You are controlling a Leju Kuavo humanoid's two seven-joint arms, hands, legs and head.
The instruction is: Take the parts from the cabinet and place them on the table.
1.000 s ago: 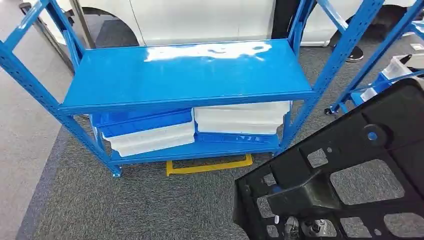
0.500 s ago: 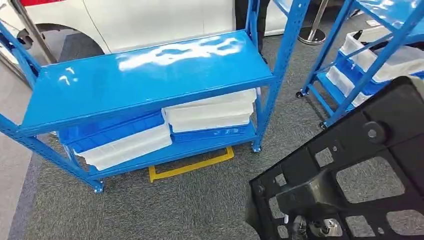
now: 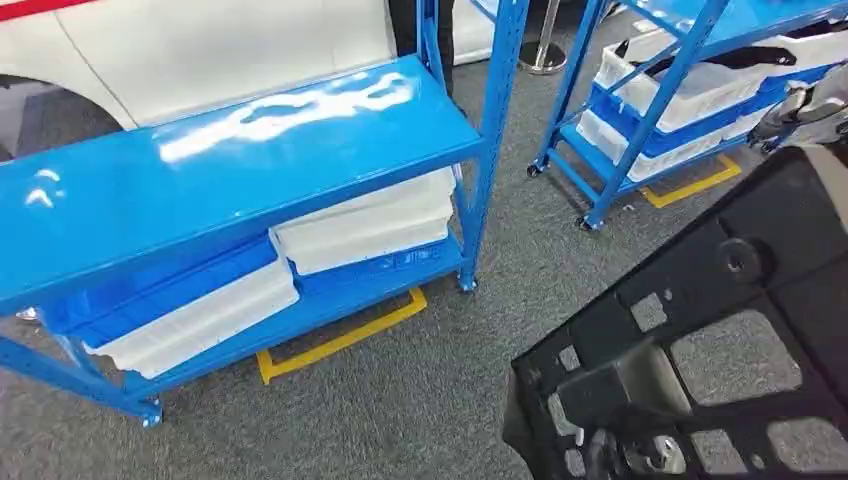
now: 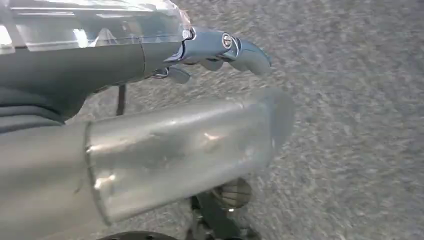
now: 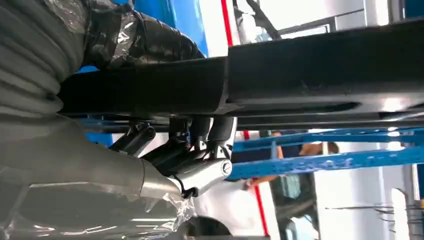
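One black part (image 3: 720, 330), large, flat and pierced with cut-outs, carried at the lower right of the head view above the grey carpet (image 3: 400, 400). Right hand (image 5: 165, 145) gripping it: dark fingers (image 5: 200, 135) hooked under the part's edge, thumb cover above, part's edge clamped between. Same hand glimpsed through the part's cut-outs in the head view (image 3: 640, 455). Left hand (image 4: 200, 55) holding nothing, fingers loosely apart and slightly curled, hanging over the carpet. Blue rack (image 3: 230, 160) to the left in the head view; top shelf bare and glossy. Lower shelf of that rack carrying a white bin (image 3: 365, 225) on a blue bin at its right end, and a blue bin (image 3: 160, 290) over a white bin (image 3: 200, 325) at its left end. Yellow floor marking (image 3: 340, 340) beside the rack's front edge. Second blue rack (image 3: 660, 90) at the upper right, holding white bins (image 3: 690, 85) and blue ones; dark items lying in the upper white bin, too small to identify. White car body (image 3: 220, 50) behind the first rack. Stanchion base (image 3: 545, 60) standing between the two racks, farther back.
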